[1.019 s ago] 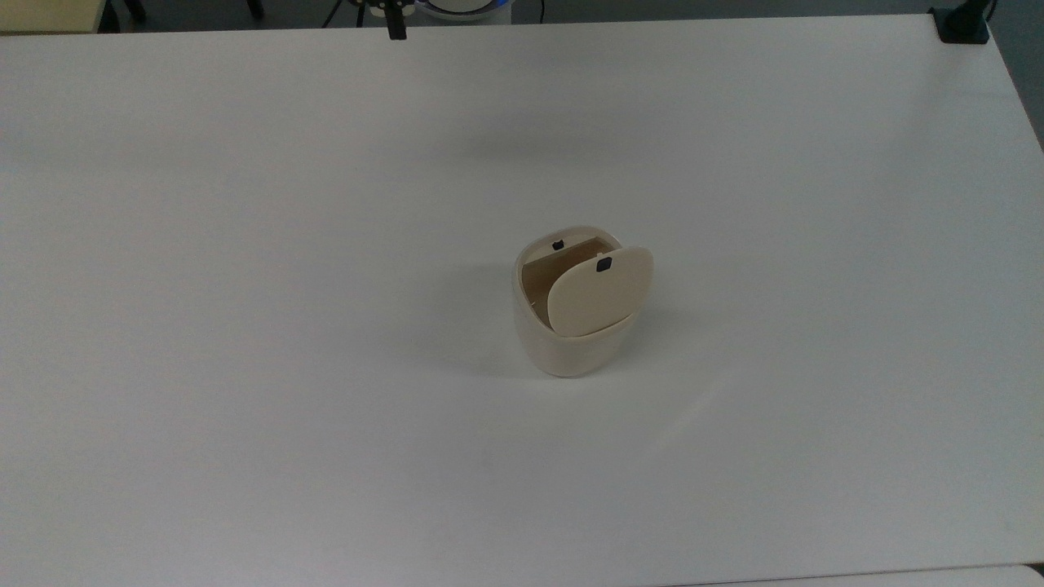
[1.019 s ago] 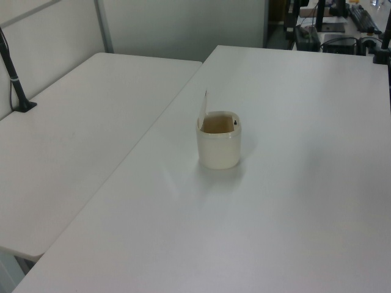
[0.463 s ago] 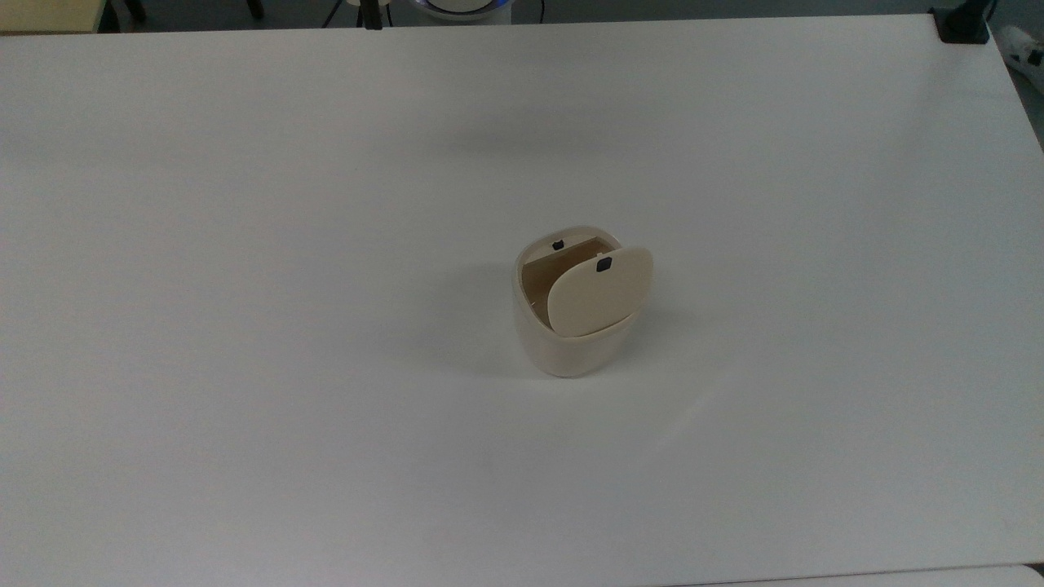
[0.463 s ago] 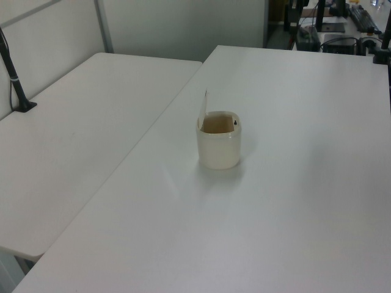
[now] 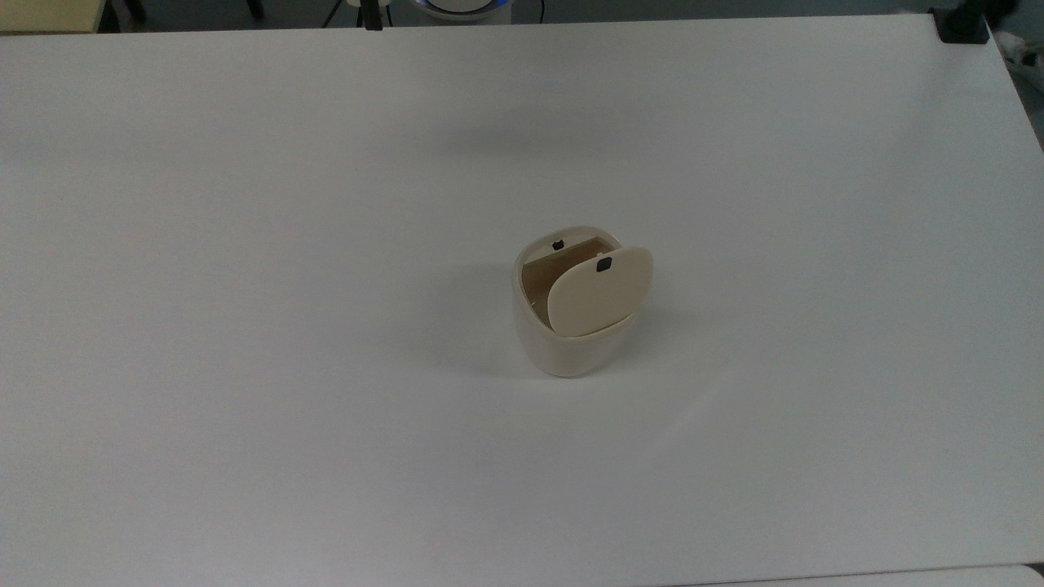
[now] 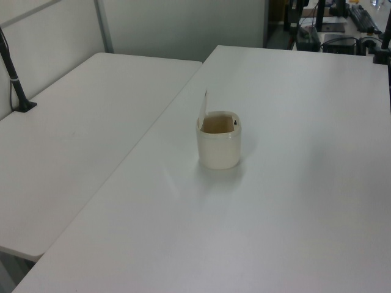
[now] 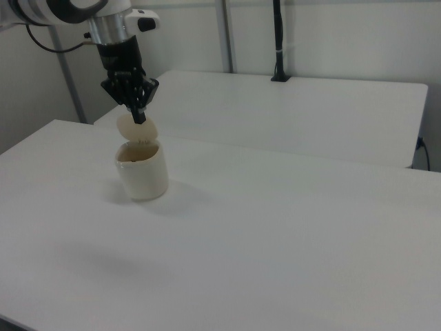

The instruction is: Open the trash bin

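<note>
the trash bin (image 5: 571, 346) looks like smooth cream plastic, standing on a smooth matt white table (image 5: 245, 326).

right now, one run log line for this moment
trash bin | lid up, open | gripper raised, apart from bin
</note>
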### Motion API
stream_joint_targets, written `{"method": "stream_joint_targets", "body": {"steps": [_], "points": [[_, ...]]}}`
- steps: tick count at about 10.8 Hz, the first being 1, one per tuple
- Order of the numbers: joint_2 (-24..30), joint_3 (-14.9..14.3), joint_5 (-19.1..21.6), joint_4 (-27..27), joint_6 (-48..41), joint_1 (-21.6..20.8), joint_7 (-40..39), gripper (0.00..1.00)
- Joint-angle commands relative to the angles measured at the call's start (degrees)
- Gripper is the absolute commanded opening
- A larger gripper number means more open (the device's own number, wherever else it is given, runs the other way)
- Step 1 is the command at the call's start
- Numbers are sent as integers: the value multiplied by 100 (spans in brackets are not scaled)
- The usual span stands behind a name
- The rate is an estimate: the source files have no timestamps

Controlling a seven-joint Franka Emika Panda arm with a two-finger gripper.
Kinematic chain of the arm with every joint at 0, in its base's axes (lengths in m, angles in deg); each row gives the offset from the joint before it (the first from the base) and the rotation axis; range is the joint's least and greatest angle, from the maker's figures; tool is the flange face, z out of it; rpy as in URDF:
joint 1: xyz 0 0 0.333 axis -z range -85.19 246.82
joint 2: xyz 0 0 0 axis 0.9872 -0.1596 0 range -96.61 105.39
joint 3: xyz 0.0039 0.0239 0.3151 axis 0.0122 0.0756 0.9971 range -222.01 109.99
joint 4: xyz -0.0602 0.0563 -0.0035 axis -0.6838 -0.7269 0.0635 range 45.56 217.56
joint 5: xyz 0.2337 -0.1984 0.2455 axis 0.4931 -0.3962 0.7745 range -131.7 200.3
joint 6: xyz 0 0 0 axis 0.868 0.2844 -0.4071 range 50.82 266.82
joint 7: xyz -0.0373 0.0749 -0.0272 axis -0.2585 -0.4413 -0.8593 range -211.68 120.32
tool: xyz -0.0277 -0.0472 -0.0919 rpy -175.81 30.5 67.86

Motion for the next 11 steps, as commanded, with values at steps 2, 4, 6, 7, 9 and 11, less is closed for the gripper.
{"method": "stream_joint_targets", "body": {"steps": [2,4,6,7,9,11], "points": [[140,24,-190,124,-77,-11,87,50],[140,24,-190,115,-86,-11,87,59],[140,15,-199,106,-173,-2,79,85],[140,24,-269,106,-174,-19,87,100],[140,33,-401,123,-174,-46,87,100],[158,24,-401,106,-191,-11,79,100]]}}
